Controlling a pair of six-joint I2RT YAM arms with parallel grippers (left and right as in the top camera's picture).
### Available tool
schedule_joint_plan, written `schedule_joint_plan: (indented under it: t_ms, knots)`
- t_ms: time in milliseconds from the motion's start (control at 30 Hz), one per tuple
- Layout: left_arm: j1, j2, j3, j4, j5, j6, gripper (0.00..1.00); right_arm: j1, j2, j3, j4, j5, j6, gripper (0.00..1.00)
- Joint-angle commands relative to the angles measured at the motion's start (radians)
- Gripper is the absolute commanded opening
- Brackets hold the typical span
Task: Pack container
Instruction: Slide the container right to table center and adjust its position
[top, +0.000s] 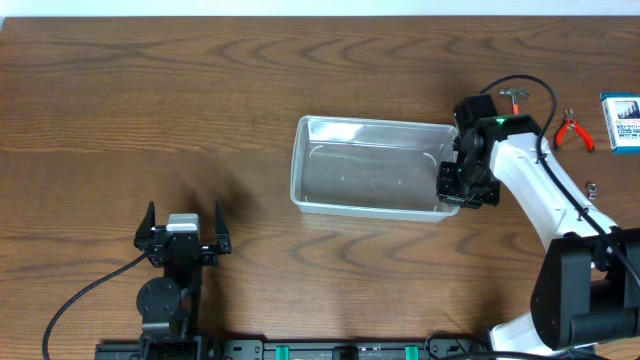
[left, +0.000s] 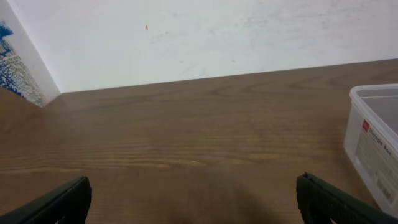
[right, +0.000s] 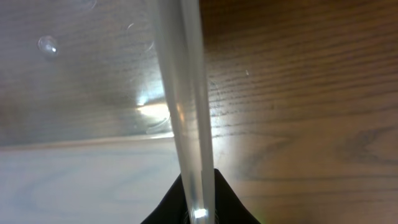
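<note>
The right gripper (top: 462, 186) is clamped on the container (top: 365, 170). Its jaws straddle the short wall at the end nearest that arm, one finger inside the tub and one outside. In the right wrist view the clear wall rises straight up from between the dark fingertips (right: 227, 211), with the tub floor on one side of it and bare wood on the other. A grip on the wall rather than on any item suggests the arm means to drag or steady the tub, not fill it. The container sits flat and upright on the table (top: 150, 90) and looks empty, so packing appears not to have begun.

Past the gripped end of the container, well apart from it, lie red pliers (top: 573, 131) and a small blue-and-white box (top: 621, 123). They are probably what is to be packed.

The left gripper (top: 185, 215) rests off the container's opposite end, toward the robot's side and well clear of it. Its fingers are spread wide on nothing—likely just waiting.
</note>
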Motion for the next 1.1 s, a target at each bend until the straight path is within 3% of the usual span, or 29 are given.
schedule_joint_plan:
  t_ms: [0, 733, 1067]
  knots:
    - [-0.001, -0.005, -0.030, -0.018, -0.005, -0.005, 0.98, 0.012, -0.003, -0.009, 0.021, -0.004, 0.019, 0.12]
    - [-0.001, -0.005, -0.030, -0.018, -0.005, -0.005, 0.98, -0.085, -0.003, -0.009, -0.014, 0.026, -0.262, 0.13]
    - [-0.001, -0.005, -0.030, -0.018, -0.005, -0.005, 0.98, -0.097, -0.003, -0.009, 0.045, 0.031, -0.355, 0.17]
